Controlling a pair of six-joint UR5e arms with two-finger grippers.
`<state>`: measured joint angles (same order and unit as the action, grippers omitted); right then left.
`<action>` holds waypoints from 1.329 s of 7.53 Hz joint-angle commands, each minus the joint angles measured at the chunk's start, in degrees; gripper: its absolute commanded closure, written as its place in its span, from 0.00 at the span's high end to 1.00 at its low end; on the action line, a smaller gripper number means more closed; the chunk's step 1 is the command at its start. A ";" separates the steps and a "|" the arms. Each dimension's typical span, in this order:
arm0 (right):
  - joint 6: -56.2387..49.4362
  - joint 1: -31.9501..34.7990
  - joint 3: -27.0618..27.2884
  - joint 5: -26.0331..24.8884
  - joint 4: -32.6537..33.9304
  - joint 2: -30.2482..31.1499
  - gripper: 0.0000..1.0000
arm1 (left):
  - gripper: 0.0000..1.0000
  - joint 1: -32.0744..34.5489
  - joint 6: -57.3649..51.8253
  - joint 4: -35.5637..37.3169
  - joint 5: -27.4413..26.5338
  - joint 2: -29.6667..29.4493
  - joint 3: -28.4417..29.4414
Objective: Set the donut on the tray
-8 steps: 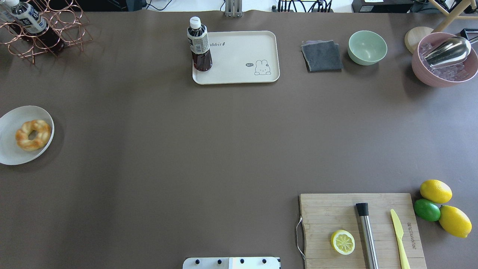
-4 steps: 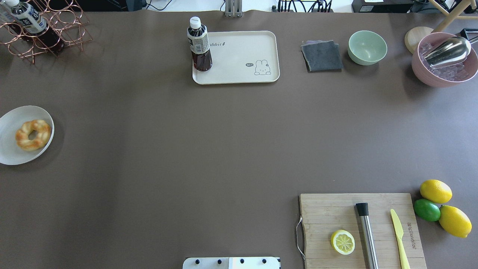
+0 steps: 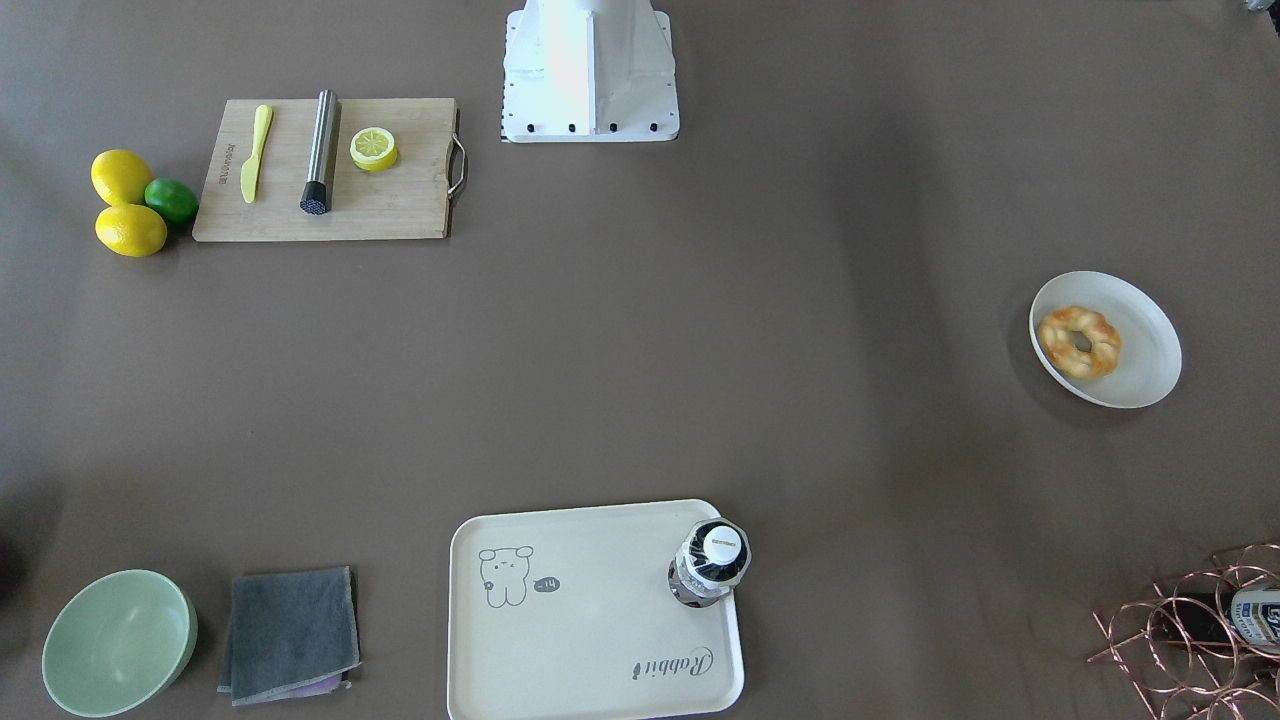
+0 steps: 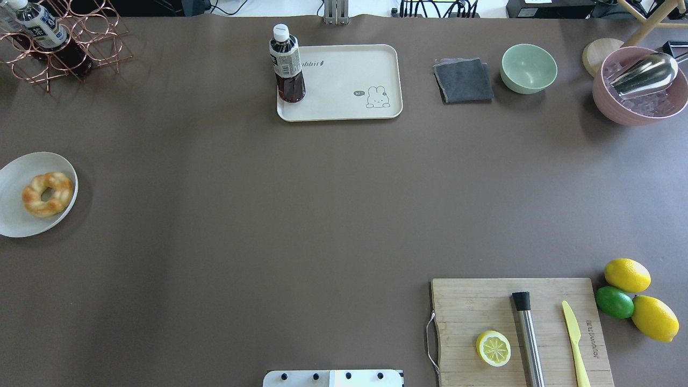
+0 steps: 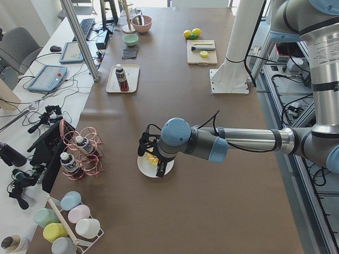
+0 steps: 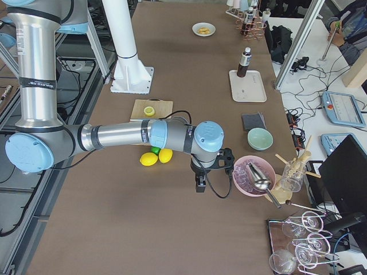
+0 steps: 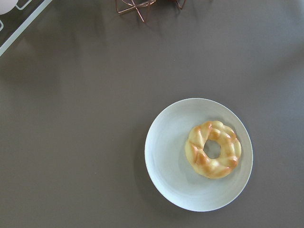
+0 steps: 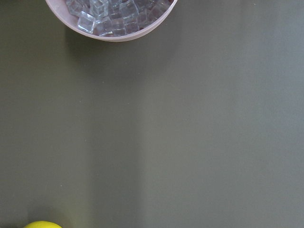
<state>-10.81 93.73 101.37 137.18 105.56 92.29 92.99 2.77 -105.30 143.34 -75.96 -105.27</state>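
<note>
The donut (image 4: 47, 194), a golden braided ring, lies on a round white plate (image 4: 19, 217) at the table's left edge; it also shows in the front view (image 3: 1079, 342) and the left wrist view (image 7: 213, 149). The cream rabbit tray (image 4: 349, 80) stands at the far middle, also seen in the front view (image 3: 590, 620). My left gripper (image 5: 143, 146) hovers above the plate in the exterior left view only; it is open. My right gripper (image 6: 199, 184) hangs beside the pink bowl (image 6: 252, 175) in the exterior right view only; it is open.
A dark drink bottle (image 4: 286, 64) stands on the tray's left end. A copper wire rack with bottles (image 4: 64, 43) is far left. A grey cloth (image 4: 463, 80), green bowl (image 4: 529, 68), pink ice bowl (image 4: 639, 88), and a cutting board (image 4: 484, 306) with lemon half, muddler and knife sit on the right.
</note>
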 commanded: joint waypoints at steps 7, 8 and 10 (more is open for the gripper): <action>0.00 -0.48 2.16 1.86 -0.18 0.70 1.00 | 0.98 -6.39 1.87 -0.43 -7.33 -2.32 4.53; 0.00 -0.57 2.16 2.30 -0.27 0.96 1.00 | 0.98 -7.29 2.75 -1.22 -8.60 -5.57 8.99; 0.00 -0.83 1.99 3.35 -0.27 1.49 1.00 | 0.97 -11.05 8.86 -12.40 -8.70 -10.59 20.58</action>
<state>-10.82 93.15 103.45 139.62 105.34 93.27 85.48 5.91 -108.66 135.37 -82.09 -94.32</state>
